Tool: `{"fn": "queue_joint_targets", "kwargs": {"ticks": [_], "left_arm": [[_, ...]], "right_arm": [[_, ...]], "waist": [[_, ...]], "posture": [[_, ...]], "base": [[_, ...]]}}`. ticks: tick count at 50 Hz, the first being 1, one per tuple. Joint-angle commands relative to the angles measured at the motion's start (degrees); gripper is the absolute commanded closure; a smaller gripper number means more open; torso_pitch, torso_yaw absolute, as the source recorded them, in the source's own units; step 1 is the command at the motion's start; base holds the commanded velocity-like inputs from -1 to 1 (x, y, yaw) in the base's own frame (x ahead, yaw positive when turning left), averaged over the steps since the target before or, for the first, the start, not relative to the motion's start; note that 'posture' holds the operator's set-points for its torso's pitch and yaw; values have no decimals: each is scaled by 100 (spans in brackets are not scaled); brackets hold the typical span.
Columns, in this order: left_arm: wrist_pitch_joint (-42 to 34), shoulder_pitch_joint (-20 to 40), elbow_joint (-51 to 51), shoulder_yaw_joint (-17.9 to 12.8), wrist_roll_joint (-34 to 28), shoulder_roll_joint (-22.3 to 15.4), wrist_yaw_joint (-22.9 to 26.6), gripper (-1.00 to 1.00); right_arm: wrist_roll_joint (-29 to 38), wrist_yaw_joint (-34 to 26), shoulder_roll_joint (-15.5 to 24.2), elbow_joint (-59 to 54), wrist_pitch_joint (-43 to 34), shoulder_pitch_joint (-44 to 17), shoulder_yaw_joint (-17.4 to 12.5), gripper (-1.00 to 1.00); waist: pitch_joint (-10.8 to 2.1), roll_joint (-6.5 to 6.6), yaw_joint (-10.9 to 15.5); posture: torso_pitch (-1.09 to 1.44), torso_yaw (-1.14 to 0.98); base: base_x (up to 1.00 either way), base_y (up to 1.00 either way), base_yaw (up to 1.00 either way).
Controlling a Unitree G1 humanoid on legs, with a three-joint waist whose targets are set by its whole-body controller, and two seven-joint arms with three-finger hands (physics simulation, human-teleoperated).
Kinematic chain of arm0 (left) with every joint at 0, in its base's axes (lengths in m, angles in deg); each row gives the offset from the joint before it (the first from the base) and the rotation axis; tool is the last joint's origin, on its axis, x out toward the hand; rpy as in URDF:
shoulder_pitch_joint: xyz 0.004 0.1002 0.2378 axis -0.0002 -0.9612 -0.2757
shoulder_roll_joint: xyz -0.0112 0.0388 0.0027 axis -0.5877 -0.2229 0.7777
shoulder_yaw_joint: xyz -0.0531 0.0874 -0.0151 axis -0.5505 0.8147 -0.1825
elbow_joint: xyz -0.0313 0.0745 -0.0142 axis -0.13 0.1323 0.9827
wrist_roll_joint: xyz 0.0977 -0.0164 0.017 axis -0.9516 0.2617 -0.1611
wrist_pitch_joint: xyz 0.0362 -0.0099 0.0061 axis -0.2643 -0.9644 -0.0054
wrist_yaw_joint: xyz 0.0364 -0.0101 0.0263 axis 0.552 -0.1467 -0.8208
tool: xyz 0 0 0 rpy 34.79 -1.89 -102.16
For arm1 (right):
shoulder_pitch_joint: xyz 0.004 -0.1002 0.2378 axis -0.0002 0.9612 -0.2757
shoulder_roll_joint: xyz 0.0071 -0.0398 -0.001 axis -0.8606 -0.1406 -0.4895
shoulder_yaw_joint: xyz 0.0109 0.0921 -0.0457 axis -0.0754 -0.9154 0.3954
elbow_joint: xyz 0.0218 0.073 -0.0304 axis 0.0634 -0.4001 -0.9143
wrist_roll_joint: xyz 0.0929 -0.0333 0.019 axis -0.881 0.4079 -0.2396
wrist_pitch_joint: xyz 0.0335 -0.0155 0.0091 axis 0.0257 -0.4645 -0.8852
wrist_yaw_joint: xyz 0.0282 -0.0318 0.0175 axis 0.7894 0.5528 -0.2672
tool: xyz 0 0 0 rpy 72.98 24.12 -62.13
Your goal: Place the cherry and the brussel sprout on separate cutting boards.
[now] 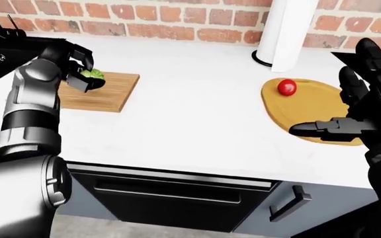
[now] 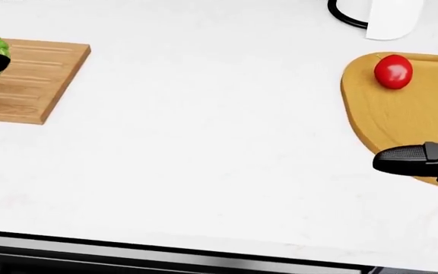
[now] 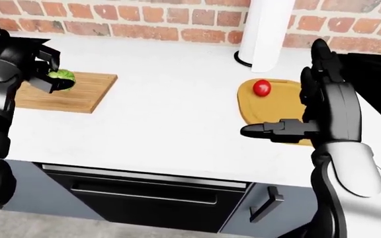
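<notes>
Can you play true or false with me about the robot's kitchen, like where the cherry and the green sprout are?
1. The cherry lies on the rounded cutting board. True.
2. The right robot hand is squeezing the cherry. False: its fingers are spread open and the cherry lies apart from it.
3. The brussel sprout is in the left robot hand, over the rectangular cutting board. True.
4. Both foods share one board. False: the cherry's board is at the right, the sprout is over the left one.
5. The paper towel roll lies flat on the counter. False: it stands upright near the brick wall.
</notes>
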Motion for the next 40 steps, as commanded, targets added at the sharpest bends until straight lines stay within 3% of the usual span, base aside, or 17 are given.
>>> {"fn": "queue_joint_targets", "kwargs": {"ticks": [1,14,26,28,29,30,32,35,37,38,40], "left_arm": [[304,298,-150,-29,27,-65,-249,100],[634,419,400,39,44,201,-709,100],[672,285,530,69,-13,228,-897,96],[669,269,536,62,-15,227,-906,84],[661,267,535,68,-24,223,-893,65],[650,269,531,61,-27,215,-909,65],[647,242,535,59,-27,224,-904,38],[634,210,542,59,-33,224,-902,21],[622,203,552,56,-32,232,-899,-11],[623,197,551,57,-33,233,-902,-12],[621,178,564,56,-31,244,-900,-32]], "right_arm": [[31,22,70,112,175,-109,-42,-100],[38,0,51,210,82,-98,-57,-100],[24,-34,65,257,23,-99,-103,-100],[23,-36,72,236,31,-108,-111,-100],[22,-32,75,226,26,-121,-112,-100],[16,-28,71,231,18,-130,-105,-100],[21,-24,78,201,45,-131,-100,-100],[15,-26,85,217,29,-136,-99,-100],[8,-30,91,212,26,-139,-119,-100],[4,-32,94,220,20,-139,-125,-100],[-4,-33,87,234,19,-125,-129,-100]], "waist": [[-159,30,0],[-174,40,-10],[-179,41,-26],[-180,41,-26],[-181,41,-27],[-182,41,-26],[-183,42,-26],[-183,44,-24],[-185,46,-23],[-185,46,-23],[-184,46,-22]], "posture": [[0,0],[0,0],[0,0],[0,0],[0,0],[0,0],[0,0],[0,0],[0,0],[0,0],[0,0]], "base": [[0,0,0],[0,0,0],[0,0,0],[0,0,0],[0,0,0],[0,0,0],[0,0,0],[0,0,0],[0,0,0],[0,0,0],[0,0,0]]}}
